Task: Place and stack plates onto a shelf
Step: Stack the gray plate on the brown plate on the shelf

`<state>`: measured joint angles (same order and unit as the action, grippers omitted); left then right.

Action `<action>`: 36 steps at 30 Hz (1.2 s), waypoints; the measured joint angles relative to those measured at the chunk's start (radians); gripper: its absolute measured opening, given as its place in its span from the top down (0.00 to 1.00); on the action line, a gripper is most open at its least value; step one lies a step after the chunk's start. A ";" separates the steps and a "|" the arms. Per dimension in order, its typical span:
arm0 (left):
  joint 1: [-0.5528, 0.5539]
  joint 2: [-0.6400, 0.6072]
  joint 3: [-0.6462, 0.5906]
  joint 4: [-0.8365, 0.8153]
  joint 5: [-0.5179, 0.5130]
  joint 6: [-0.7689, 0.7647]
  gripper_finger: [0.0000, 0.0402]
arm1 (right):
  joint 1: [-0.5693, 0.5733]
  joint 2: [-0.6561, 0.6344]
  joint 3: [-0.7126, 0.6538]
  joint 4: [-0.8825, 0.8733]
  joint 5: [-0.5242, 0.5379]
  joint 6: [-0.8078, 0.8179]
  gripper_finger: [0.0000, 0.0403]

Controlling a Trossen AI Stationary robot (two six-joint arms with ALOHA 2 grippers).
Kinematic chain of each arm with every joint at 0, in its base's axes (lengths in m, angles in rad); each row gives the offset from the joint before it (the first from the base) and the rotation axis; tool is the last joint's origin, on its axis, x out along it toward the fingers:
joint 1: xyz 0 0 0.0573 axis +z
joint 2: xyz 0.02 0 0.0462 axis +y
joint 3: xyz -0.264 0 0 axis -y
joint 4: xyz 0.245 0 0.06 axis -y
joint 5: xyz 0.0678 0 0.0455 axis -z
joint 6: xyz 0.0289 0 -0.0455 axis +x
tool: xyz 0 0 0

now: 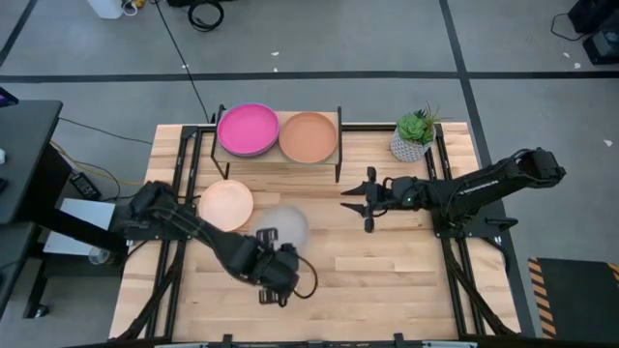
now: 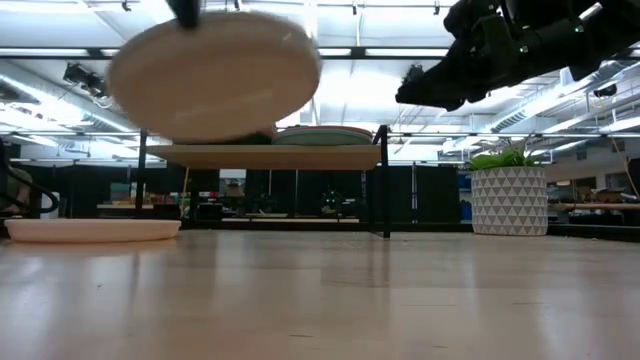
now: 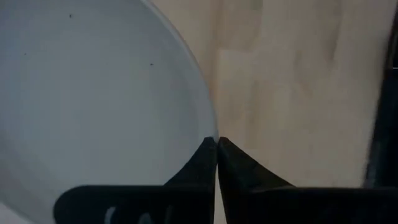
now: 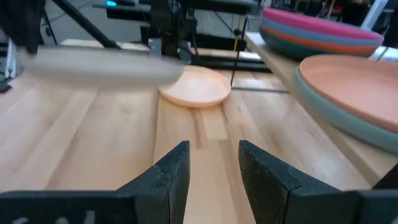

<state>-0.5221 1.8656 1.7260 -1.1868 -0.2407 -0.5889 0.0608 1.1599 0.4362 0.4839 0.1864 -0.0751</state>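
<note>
A grey plate (image 1: 284, 226) hangs blurred above the middle of the table, with my left gripper (image 1: 268, 239) shut on its near-left edge. In the low view this plate (image 2: 215, 75) is high above the tabletop and tilted. A peach plate (image 1: 225, 205) lies flat on the table to its left. The shelf (image 1: 279, 158) stands at the far edge. It carries a stack topped by a magenta plate (image 1: 248, 130) and, to the right, a terracotta plate (image 1: 308, 136) lying on a teal one (image 4: 348, 118). My right gripper (image 1: 368, 201) hovers open right of centre, holding nothing. My left gripper pinches the grey plate's rim (image 3: 210, 132) between its two shut fingers, one finger on the inner face and one on the outer. The fingers come from above, slanting down. The plate is lifted clear of the table and sits tilted in the hold.
A potted plant (image 1: 414, 135) in a white patterned pot stands at the far right, beside the shelf. Black frame rails (image 1: 455, 261) run along the table's left and right sides. Bare tabletop (image 1: 387, 280) lies between the arms and toward the near edge.
</note>
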 joint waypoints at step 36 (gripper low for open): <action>0.603 0.000 0.267 -0.108 -0.062 1.048 0.97 | 0.315 -0.245 -0.016 -0.042 0.251 -0.084 0.64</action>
<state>0.0814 1.8652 1.9934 -1.2952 -0.3032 0.4593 0.3753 0.9150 0.4206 0.4418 0.4374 -0.1595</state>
